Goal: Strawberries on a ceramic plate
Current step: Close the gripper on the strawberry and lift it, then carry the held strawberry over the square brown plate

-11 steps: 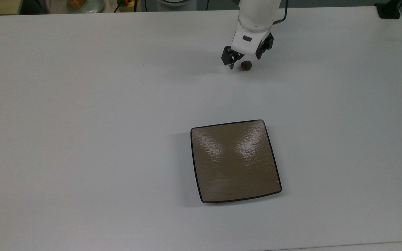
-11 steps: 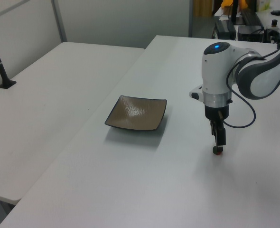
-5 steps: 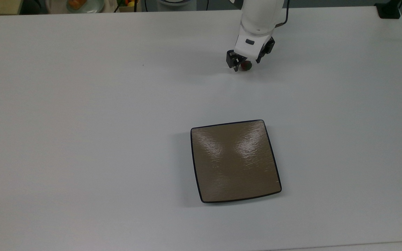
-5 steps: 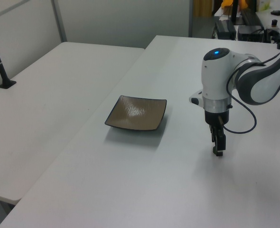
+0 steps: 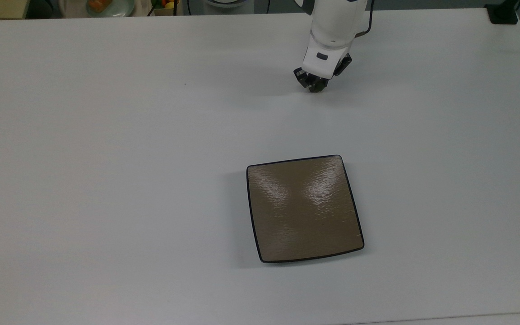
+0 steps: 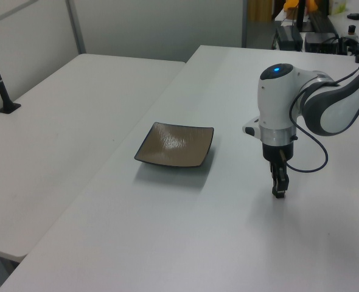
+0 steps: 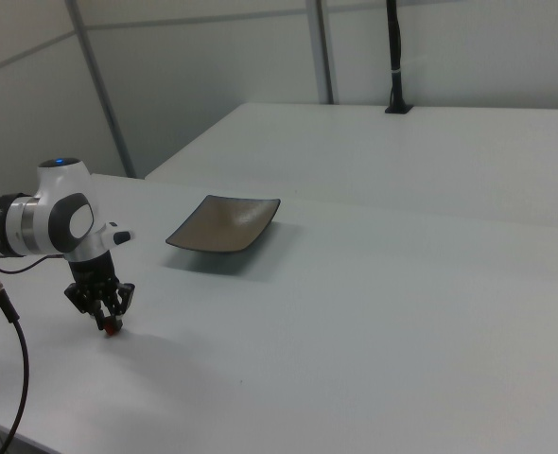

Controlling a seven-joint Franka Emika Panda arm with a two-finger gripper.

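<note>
Well apart from plate, gripper clamps strawberry

White table, matte, soft glare. Second white table alongside, narrow gap between, at 9 o'clock in left view. Black post clamped on second table near wall; also at 12 o'clock in right view. Grey panel walls with metal frame strips. Cluttered bench at 1 o'clock in left view. Bowl beyond table edge, 11 o'clock in top view.
</note>
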